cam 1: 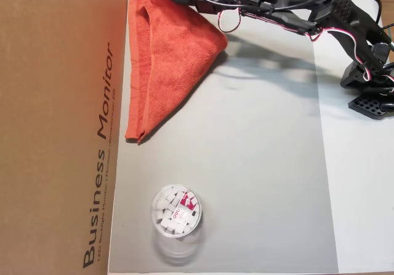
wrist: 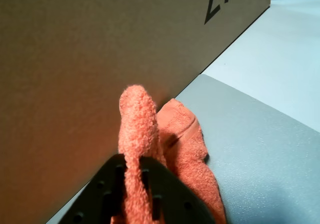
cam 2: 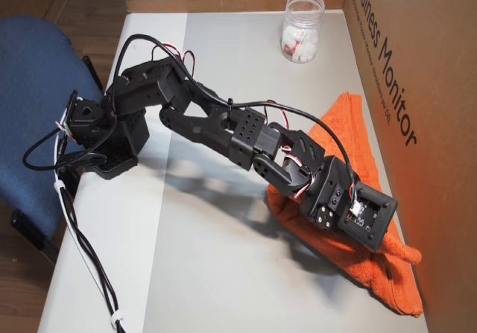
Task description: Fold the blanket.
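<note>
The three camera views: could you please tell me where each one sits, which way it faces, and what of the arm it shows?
An overhead view: above the grey mat, looking straight down on the blanket and clear tub; the arm crosses the top edge.
Wrist view: on the gripper, facing the cardboard box; black fingers pinch a blanket fold.
Another overhead view: high to one side of the arm, angled down; the whole arm shows.
Shared: blanket and box appear in all three.
</note>
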Tool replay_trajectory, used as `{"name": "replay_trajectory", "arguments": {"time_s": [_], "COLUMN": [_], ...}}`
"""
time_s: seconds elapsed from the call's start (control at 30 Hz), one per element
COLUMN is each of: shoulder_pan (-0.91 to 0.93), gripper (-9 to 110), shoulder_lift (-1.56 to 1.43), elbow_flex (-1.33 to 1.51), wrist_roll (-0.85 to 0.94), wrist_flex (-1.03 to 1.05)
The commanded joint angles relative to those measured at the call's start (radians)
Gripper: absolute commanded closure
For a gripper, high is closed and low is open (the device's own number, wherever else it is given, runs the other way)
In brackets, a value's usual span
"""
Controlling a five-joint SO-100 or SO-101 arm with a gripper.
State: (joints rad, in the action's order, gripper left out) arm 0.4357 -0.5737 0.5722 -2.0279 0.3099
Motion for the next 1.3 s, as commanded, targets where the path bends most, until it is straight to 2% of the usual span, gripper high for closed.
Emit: {"name": "replay_trajectory", "arguments": {"time_s": [0.0, 0.27, 0.5, 0.7, 0.8, 1.03, 1.27], "shoulder_pan": [-0.006, 0.044, 0.071, 0.064, 0.066, 0.078, 0.063], "gripper": [102, 101, 100, 80, 75, 82, 102], "shoulder_lift": [-0.017, -0.034, -0.075, -0.100, -0.103, -0.204, -0.304], "elbow_flex": [-0.031, 0.046, 0.046, 0.049, 0.046, 0.048, 0.138], "wrist_roll": [0.003, 0.094, 0.094, 0.089, 0.089, 0.132, 0.318], "wrist_flex": [-0.008, -0.008, -0.008, -0.006, -0.006, -0.006, -0.017]}}
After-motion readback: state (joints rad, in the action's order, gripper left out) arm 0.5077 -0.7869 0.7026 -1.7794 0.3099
